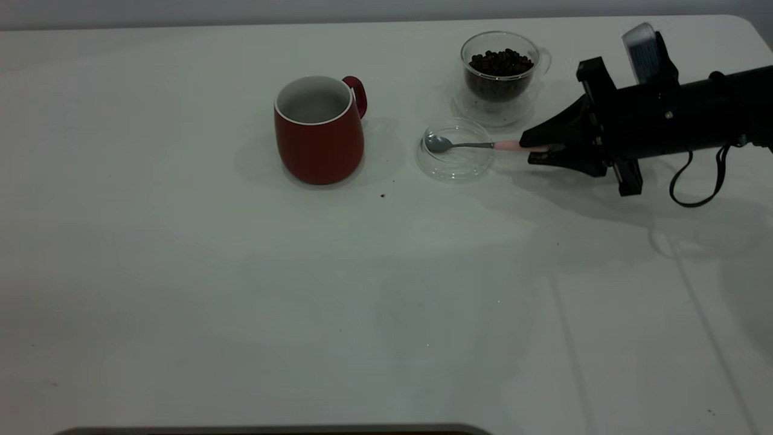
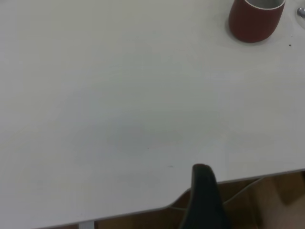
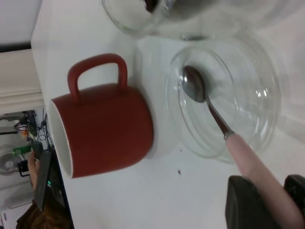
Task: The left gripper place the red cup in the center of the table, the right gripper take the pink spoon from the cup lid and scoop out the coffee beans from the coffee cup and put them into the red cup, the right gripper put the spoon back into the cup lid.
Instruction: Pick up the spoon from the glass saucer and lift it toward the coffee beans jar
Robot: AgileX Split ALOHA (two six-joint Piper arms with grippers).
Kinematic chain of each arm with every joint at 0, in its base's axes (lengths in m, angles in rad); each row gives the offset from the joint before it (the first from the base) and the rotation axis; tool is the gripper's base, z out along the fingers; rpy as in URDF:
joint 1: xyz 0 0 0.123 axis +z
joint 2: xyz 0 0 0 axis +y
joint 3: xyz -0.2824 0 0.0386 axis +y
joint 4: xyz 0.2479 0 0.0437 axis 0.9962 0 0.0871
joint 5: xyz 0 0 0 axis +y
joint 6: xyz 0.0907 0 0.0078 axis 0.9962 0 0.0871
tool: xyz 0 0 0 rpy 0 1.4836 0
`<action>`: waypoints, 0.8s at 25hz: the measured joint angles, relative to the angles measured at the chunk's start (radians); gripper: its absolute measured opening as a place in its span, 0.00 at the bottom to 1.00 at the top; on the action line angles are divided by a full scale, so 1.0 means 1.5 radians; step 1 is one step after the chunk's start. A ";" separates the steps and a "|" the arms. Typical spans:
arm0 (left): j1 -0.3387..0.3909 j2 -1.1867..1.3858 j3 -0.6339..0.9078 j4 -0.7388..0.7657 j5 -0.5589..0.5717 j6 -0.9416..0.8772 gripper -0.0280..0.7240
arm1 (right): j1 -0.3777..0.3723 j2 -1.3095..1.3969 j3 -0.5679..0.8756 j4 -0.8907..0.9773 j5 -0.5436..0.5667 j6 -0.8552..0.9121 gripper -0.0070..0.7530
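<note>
Shiny metal spoon (image 1: 468, 145) bowl lay in round clear glass lid (image 1: 455, 150) on smooth white worktop (image 1: 241, 290). Right gripper (image 1: 542, 148) jaws were closing around spoon's pink handle tip. Red mug (image 1: 319, 128) stood beside lid.

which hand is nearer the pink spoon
Right. The right hand is at the pink spoon, its fingers around the handle end. The left hand is far off at the table edge, out of the exterior view.

Setting: robotics lab or test bench. Evidence: plain white table (image 1: 241, 290) under a bare pale wall; black robot arm reaching in from the right; beyond the far table edge, cluttered shelving with cables and equipment (image 3: 21, 138), seen indistinctly.
</note>
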 joint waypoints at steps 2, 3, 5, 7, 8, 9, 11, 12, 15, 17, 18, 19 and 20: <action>0.000 0.000 0.000 0.000 0.000 0.000 0.82 | 0.000 0.000 -0.007 -0.001 0.000 0.000 0.30; 0.000 0.000 0.000 0.000 0.000 0.000 0.82 | 0.000 0.000 -0.009 -0.001 0.000 0.000 0.30; 0.000 0.000 0.000 0.000 0.000 0.000 0.82 | -0.001 0.000 -0.010 -0.001 0.000 0.000 0.29; 0.000 0.000 0.000 0.000 0.000 0.001 0.82 | -0.001 0.000 -0.010 -0.001 0.000 0.000 0.26; 0.000 0.000 0.000 0.000 0.000 0.001 0.82 | -0.001 0.000 -0.010 -0.001 0.000 0.000 0.22; 0.000 0.000 0.000 0.000 0.000 0.001 0.82 | -0.001 0.000 -0.010 -0.002 -0.001 0.000 0.18; 0.000 0.000 0.000 0.000 0.000 0.001 0.82 | -0.004 0.000 -0.010 -0.007 0.004 -0.002 0.15; 0.000 0.000 0.000 0.000 0.000 0.001 0.82 | -0.008 0.000 -0.010 -0.011 0.005 -0.002 0.15; 0.000 0.000 0.000 0.000 0.000 0.001 0.82 | -0.023 -0.002 -0.010 -0.045 0.009 -0.002 0.15; 0.000 0.000 0.000 0.000 0.000 0.001 0.82 | -0.034 -0.008 -0.010 -0.073 0.011 0.002 0.15; 0.000 0.000 0.000 0.000 0.000 0.001 0.82 | -0.038 -0.013 -0.010 -0.089 0.011 0.006 0.15; 0.000 0.000 0.000 0.000 0.000 0.001 0.82 | -0.043 -0.017 -0.010 -0.104 0.011 0.015 0.15; 0.000 0.000 0.000 0.000 0.000 0.001 0.82 | -0.045 -0.025 -0.010 -0.124 0.011 0.026 0.15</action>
